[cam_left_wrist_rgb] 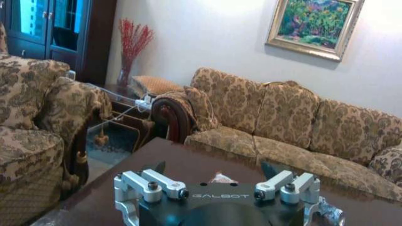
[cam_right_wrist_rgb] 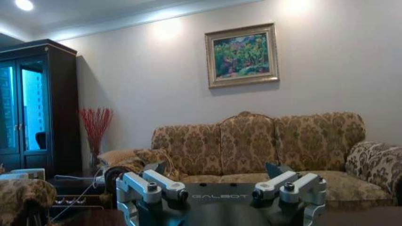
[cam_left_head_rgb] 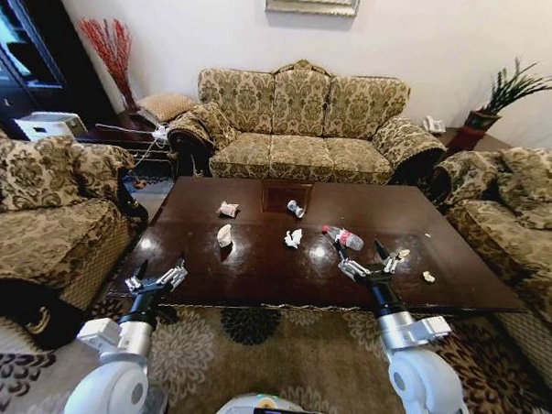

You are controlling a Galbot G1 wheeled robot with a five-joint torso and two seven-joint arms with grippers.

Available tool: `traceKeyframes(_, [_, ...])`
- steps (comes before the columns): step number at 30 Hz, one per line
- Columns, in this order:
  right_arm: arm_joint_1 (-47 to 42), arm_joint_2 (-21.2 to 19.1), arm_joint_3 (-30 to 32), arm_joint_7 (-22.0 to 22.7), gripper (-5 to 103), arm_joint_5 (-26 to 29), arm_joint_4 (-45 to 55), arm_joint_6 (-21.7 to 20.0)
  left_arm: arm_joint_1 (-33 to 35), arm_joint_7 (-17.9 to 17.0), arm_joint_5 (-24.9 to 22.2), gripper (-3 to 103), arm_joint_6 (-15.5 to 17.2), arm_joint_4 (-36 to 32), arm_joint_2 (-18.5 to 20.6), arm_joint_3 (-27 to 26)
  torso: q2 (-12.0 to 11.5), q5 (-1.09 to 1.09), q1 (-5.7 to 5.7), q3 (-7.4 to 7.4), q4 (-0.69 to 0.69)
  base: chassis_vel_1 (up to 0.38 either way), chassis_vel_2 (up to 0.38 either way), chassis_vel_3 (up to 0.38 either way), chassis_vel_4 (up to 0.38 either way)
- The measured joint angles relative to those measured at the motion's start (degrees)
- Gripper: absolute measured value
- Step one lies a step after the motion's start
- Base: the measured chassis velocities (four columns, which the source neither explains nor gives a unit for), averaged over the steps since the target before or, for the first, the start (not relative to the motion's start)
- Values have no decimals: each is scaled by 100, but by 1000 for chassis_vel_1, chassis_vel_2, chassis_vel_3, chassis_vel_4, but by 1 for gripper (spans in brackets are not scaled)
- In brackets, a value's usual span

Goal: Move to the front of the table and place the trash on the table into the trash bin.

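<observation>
A glossy dark brown is shown by the table [cam_left_head_rgb: 255, 270], on which white paper wads [cam_left_head_rgb: 293, 237] and a clear bottle [cam_left_head_rgb: 344, 237] with a red label are seen. The sofa [cam_left_head_rgb: 302, 126] is covered in olive-gold damask, and the carpet [cam_left_head_rgb: 279, 354] is patterned with dark and beige flowers.

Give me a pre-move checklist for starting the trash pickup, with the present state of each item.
1. Robot at the table front: ok, its near edge lies just ahead of both arms.
2. Left gripper open and empty: ok, over the table's near left edge.
3. Right gripper open and empty: ok, over the table.
4. Trash on the table: ok, bottle, can, paper wad and scraps all lie on top.
5. Nearest target for the right gripper: ok, the bottle lies just beyond it.
6. Trash bin position: cannot tell.
</observation>
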Motion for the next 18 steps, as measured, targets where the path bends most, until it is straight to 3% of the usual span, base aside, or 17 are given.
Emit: traceKeyframes(18, [0, 0, 0, 0, 100, 0, 0, 0, 0, 0, 0, 100, 0, 0, 0, 0, 0, 0, 1, 0, 0, 7, -6, -4, 8])
